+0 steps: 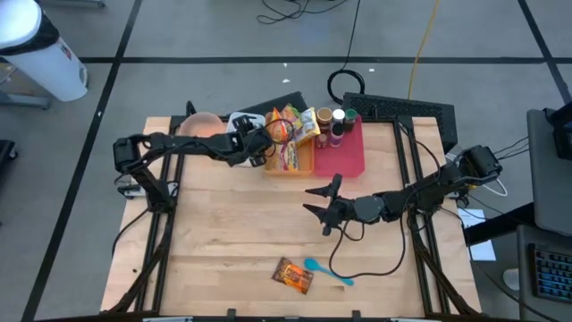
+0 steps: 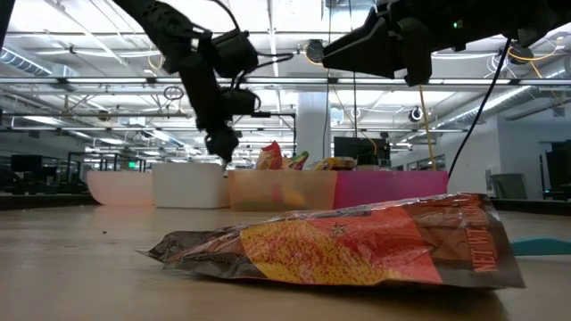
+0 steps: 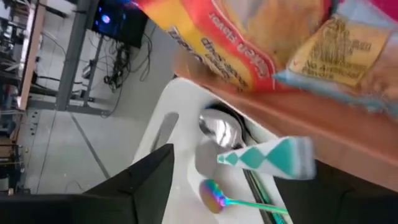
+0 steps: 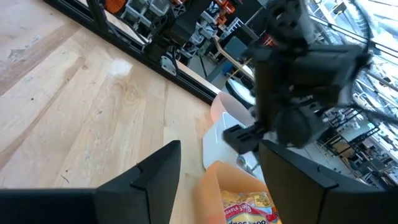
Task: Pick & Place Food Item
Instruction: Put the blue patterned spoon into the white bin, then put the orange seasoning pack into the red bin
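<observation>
The food item, an orange-and-brown snack bag (image 1: 293, 275) (image 2: 357, 250), lies flat on the table near its front edge, far from both grippers. My left gripper (image 1: 265, 143) (image 2: 223, 153) hangs open over the white tray (image 3: 180, 124) at the table's far side, tilted downward. A blurred teal-and-white patterned piece (image 3: 267, 158) shows in the gap between its fingers, above the tray's spoons; neither finger plainly touches it. My right gripper (image 1: 313, 200) stands open and level over the table's middle, with nothing between its fingers.
An orange bin (image 1: 290, 163) holding snack bags and a pink bin (image 1: 347, 154) with bottles stand beside the white tray (image 1: 241, 121). A pink bowl (image 1: 201, 125) sits to their left. A teal spoon (image 1: 328, 271) lies next to the snack bag.
</observation>
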### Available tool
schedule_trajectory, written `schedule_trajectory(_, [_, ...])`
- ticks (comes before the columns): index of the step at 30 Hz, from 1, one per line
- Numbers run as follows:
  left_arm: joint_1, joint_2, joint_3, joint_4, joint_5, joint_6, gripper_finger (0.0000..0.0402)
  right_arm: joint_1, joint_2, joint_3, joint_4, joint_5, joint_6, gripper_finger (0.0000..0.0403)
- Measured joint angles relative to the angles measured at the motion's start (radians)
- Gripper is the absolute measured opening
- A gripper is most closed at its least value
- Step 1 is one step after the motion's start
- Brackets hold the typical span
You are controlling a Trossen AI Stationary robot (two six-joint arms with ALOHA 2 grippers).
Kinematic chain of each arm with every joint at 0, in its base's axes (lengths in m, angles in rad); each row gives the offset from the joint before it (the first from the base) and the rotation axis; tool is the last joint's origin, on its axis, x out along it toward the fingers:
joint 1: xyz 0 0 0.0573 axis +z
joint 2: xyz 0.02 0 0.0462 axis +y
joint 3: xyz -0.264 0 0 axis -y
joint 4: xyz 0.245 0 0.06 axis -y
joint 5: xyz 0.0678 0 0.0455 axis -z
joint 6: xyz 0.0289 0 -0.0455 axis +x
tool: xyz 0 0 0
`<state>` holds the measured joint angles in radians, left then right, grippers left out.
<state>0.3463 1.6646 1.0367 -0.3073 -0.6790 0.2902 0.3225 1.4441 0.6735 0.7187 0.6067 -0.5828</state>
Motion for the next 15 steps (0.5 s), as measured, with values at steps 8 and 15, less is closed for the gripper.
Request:
schedule_trajectory(8, [-0.033,-0.021,0.176,-0.197,0.007,-0.031,0.0274,0.000,0.000,0.000,-0.006,0.000,0.004,0.0210])
schedule_trajectory(15, [-0.075,-0.036,0.316,-0.261,0.007,-0.034,0.0274,0.000,0.000,0.000,-0.015,0.000,0.009,0.0210])
